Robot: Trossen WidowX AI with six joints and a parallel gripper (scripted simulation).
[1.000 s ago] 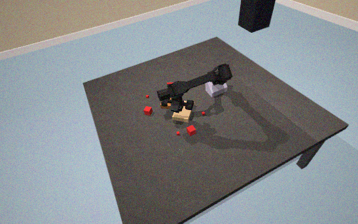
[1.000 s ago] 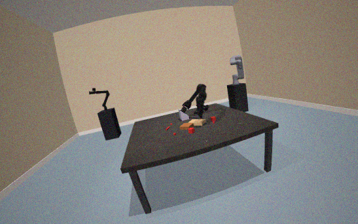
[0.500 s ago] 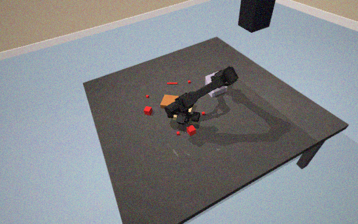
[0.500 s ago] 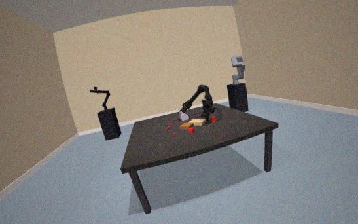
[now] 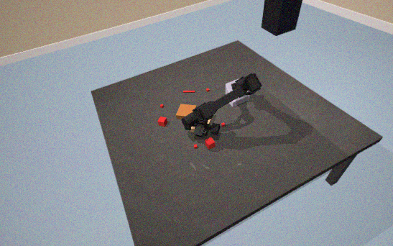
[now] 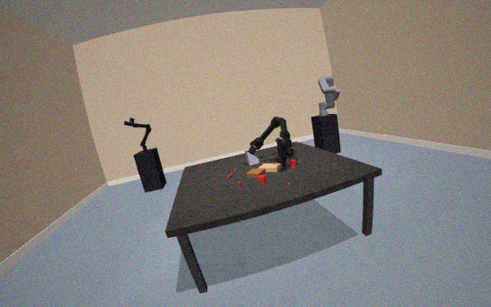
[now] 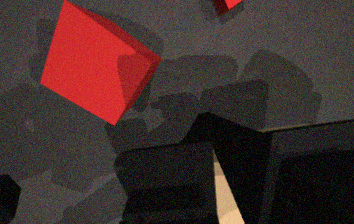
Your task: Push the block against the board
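The orange square block (image 5: 186,109) (image 6: 256,173) lies flat on the table. The tan board (image 6: 270,167) (image 7: 229,202) lies flat close beside it. In the top view the arm hides most of the board and part of the block. Whether their sides touch or any edges are even cannot be told. My gripper (image 5: 207,131) (image 6: 283,164) (image 7: 204,118) is shut and empty. It is low at the end of the board away from the block, near a red cube. Contact between fingers and board cannot be made out.
One red cube (image 5: 210,143) (image 6: 293,163) (image 7: 95,65) is near the gripper; another red cube (image 5: 162,121) (image 6: 262,179) is near the block. Several tiny red cubes and a red bar (image 5: 189,91) (image 6: 230,175) lie around. A pale lilac block (image 5: 230,88) (image 6: 252,158) stands near the arm's base.
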